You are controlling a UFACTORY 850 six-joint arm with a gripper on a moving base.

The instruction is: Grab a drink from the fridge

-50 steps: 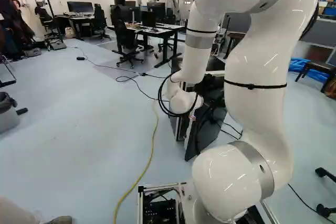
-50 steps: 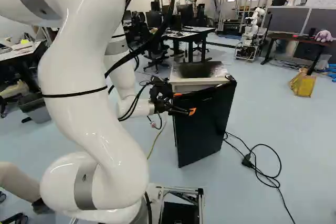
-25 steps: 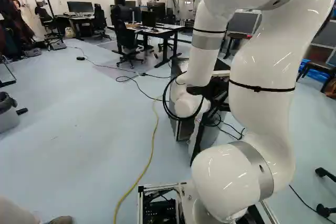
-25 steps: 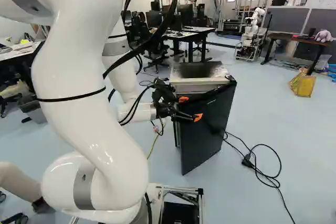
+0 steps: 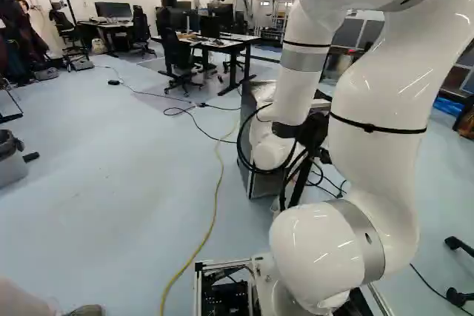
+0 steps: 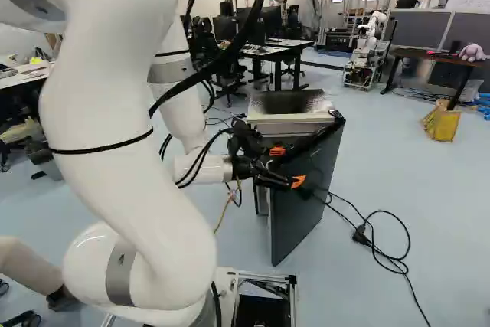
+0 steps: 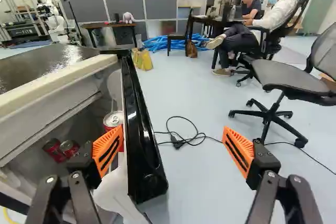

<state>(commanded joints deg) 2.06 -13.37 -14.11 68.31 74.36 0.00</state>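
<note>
**Fridge door ajar between my spread fingers, drinks in sight**

I have the white arm reaching to the fridge, with the gripper at the top of the black door. Its 2 fingers stand wide apart and grip nothing. The wrist view puts the door's near end between them: 1 orange pad is on the inner side, by the fridge's opening, and the other is on the outer side, well apart from the door. Whether the inner pad touches the door, I can't quite make out from here.

I count 3 red cans. A can with a silver top is at the door's inner side, partly hidden by the inner finger. The other 2, a pair of cans, are deeper inside the fridge, side by side. My gripper has hold of none of them.

A black cable lies looped on the floor beyond the door. In the wrist view, an office chair stands past the outer finger.
</note>
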